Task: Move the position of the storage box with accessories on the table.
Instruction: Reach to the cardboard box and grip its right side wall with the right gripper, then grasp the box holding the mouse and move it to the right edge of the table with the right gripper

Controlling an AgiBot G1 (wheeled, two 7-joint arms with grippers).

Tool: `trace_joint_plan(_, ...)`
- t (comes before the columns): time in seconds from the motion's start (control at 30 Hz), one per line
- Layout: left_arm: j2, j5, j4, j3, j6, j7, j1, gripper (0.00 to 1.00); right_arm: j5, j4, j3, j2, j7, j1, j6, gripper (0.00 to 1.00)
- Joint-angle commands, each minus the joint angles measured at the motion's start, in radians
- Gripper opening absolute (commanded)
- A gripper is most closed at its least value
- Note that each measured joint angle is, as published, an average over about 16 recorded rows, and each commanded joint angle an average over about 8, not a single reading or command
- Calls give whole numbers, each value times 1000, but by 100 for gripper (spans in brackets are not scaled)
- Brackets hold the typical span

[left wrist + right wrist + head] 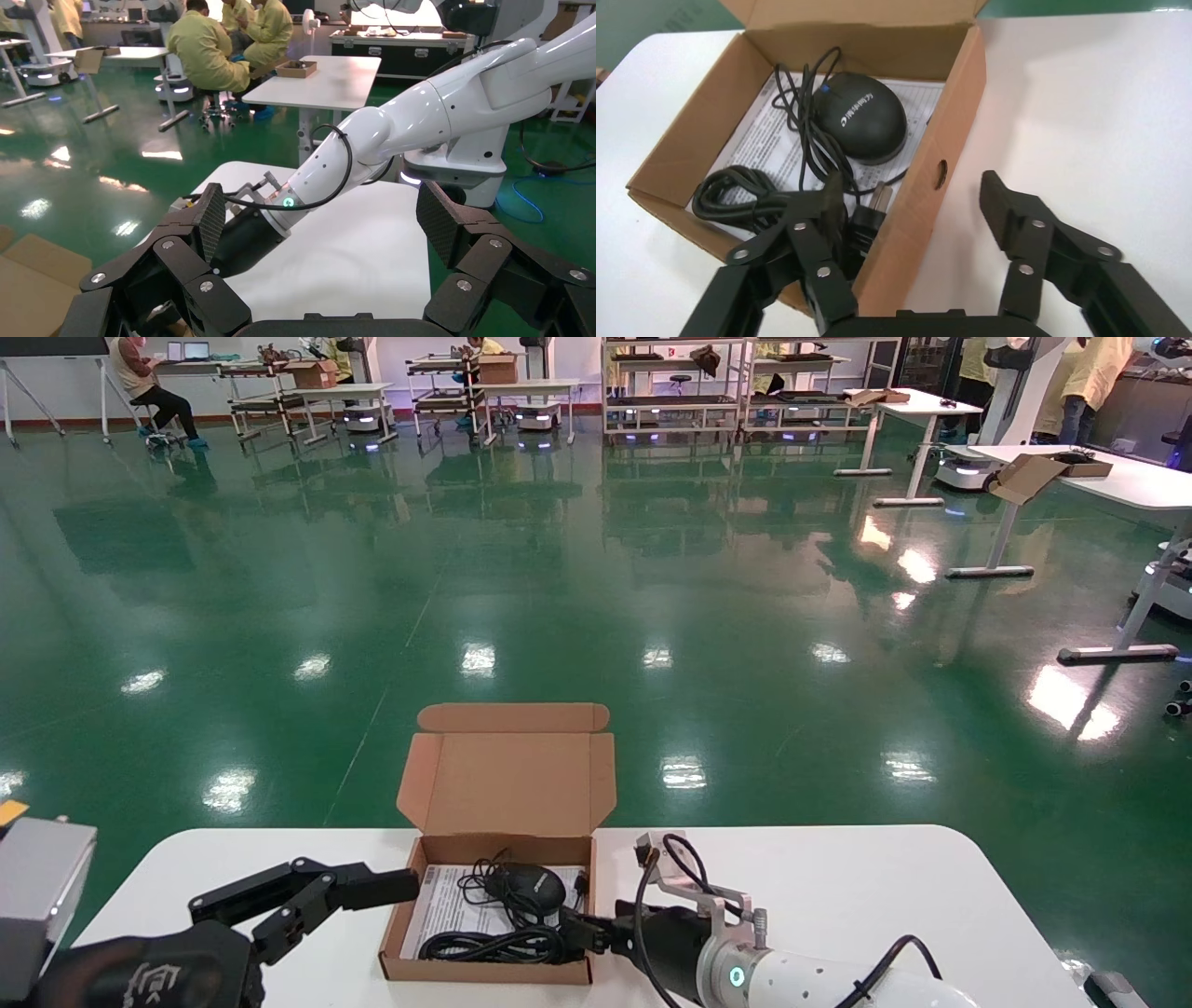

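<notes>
Right wrist view: right end effector (905,203) open, straddling storage box (947,140) wall.

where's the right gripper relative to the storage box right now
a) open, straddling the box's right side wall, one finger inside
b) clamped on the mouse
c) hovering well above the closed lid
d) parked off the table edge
a: in the right wrist view the right gripper is open, with one finger inside the storage box by the cable and the other outside its side wall, over the table.
</notes>
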Motion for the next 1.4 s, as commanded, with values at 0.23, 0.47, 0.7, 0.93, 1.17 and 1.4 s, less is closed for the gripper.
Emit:
trace_joint_plan(0.23,0,0,0,0,0,0,0,100,32,-11,-13,1,-19,-2,-7,0)
trace_joint_plan(0.47,0,0,0,0,0,0,0,100,57,-25,-22,2,-33,-7,-15,0)
trace_joint_plan(0.7,0,0,0,0,0,0,0,100,73,-40,-38,2,-42,-10,-24,0)
trace_joint_plan(0.93,0,0,0,0,0,0,0,100,81,-51,-56,2,-55,0,-38,0)
trace_joint_plan(1.17,0,0,0,0,0,0,0,100,87,-60,-68,3,-77,28,-62,0)
trace_joint_plan(1.4,0,0,0,0,0,0,0,100,103,-75,-60,4,-120,74,-81,0)
